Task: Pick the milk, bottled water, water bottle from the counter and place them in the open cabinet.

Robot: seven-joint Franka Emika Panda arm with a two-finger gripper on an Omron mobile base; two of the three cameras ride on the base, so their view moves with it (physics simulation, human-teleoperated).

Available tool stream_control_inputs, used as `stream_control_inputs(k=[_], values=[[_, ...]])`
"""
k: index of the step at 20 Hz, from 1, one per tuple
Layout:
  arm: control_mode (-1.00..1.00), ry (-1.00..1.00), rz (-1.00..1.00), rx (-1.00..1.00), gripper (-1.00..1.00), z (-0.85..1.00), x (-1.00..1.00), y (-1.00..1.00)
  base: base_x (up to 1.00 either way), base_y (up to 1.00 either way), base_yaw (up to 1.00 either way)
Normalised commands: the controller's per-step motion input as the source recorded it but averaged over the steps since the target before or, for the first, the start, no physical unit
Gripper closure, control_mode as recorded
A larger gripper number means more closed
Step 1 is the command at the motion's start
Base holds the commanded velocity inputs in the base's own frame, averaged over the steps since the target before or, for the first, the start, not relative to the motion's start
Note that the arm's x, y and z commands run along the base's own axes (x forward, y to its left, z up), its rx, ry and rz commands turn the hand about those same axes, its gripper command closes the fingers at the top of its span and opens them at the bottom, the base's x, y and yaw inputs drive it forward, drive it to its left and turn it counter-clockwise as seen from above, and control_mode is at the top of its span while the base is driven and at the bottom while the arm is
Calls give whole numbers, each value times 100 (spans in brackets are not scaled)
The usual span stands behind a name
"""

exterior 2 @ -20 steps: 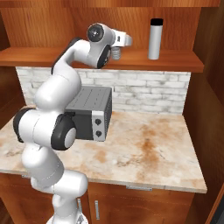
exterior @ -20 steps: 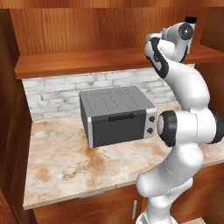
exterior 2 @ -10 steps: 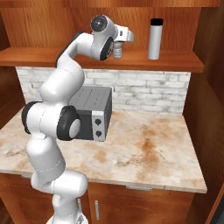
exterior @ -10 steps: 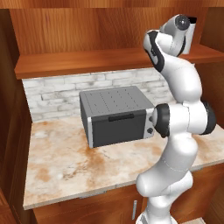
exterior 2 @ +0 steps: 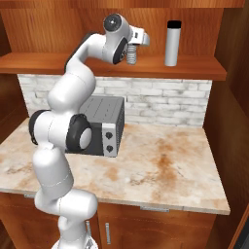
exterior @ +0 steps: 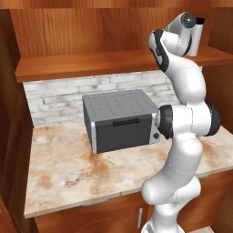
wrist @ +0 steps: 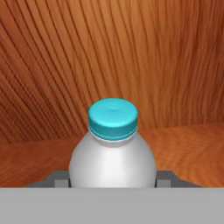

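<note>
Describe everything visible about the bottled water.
The bottled water is a small bottle with a pale, rounded body and a ribbed blue-green screw cap, closed. In the hand view it sits between the two dark fingers of the tool, which is shut on it, with the cabinet's wooden back wall behind it. In the right base view it hangs under the tool, over the plank shelf of the open cabinet, to the left of the water bottle. Whether its base touches the shelf cannot be told.
</note>
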Motion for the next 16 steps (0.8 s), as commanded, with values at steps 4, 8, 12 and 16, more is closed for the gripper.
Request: stream_control_inputs(k=[4, 8, 12, 16], values=[[-100, 3, 0, 0, 100, -2, 5, 0, 0, 0, 0], [-100, 5, 0, 0, 100, -1, 12, 0, 0, 0, 0], [-100, 2, 0, 0, -100, -8, 8, 0, 0, 0, 0], [-100, 0, 0, 0, -100, -6, 0, 0, 0, 0, 0]])
